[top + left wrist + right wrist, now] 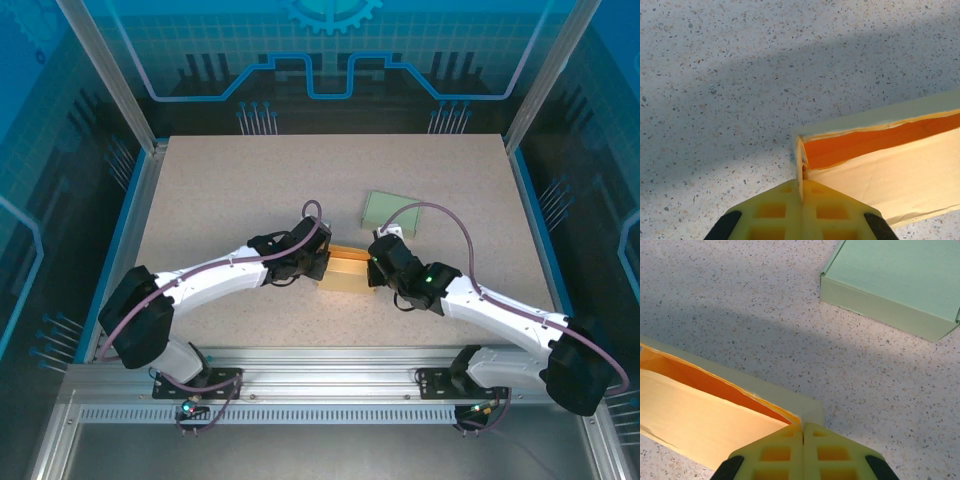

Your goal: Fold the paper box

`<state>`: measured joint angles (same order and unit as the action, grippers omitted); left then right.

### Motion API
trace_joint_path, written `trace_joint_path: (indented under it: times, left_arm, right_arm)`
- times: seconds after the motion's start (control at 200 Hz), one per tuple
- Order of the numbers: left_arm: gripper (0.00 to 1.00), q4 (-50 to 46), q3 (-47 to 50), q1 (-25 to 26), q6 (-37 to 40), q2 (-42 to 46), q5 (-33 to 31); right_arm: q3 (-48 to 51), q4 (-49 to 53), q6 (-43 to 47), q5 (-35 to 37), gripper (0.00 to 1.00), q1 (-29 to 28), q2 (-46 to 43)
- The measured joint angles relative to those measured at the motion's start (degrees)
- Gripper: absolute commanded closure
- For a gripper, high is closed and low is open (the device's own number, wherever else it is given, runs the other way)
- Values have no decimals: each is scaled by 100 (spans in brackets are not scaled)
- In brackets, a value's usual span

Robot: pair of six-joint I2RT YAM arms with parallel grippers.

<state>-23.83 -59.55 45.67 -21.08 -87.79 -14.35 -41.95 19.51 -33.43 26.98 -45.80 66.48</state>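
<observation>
The paper box [345,268] is a small yellow-orange carton, open on top, lying mid-table between my two arms. My left gripper [320,264] is at its left end. In the left wrist view, the yellow fingers of that gripper [801,184] are shut on the thin end wall of the box [890,165], whose orange inside shows. My right gripper [373,268] is at the box's right end. In the right wrist view, that gripper [803,427] is shut on the end wall at the corner of the box [700,410].
A closed pale green box [390,210] lies flat just behind the right gripper and shows in the right wrist view as the green box [895,285]. The speckled tabletop [230,190] is bordered by an aluminium frame [330,375] at the near edge.
</observation>
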Motion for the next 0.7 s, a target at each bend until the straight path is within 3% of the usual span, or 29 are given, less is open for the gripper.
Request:
trace_joint_path:
  times: [0.42, 0.59, 0.7]
  left_arm:
    - [67, -103, 87, -2, 0, 129, -35]
    - [65, -155, 131, -2, -2, 205, -17]
    - [56, -195, 162, -2, -24, 271, 46]
  right_arm:
    - [31, -63, 0, 4, 100, 0, -7]
    - [31, -68, 0, 4, 100, 0, -4]
    - [35, -76, 0, 11, 100, 0, 2]
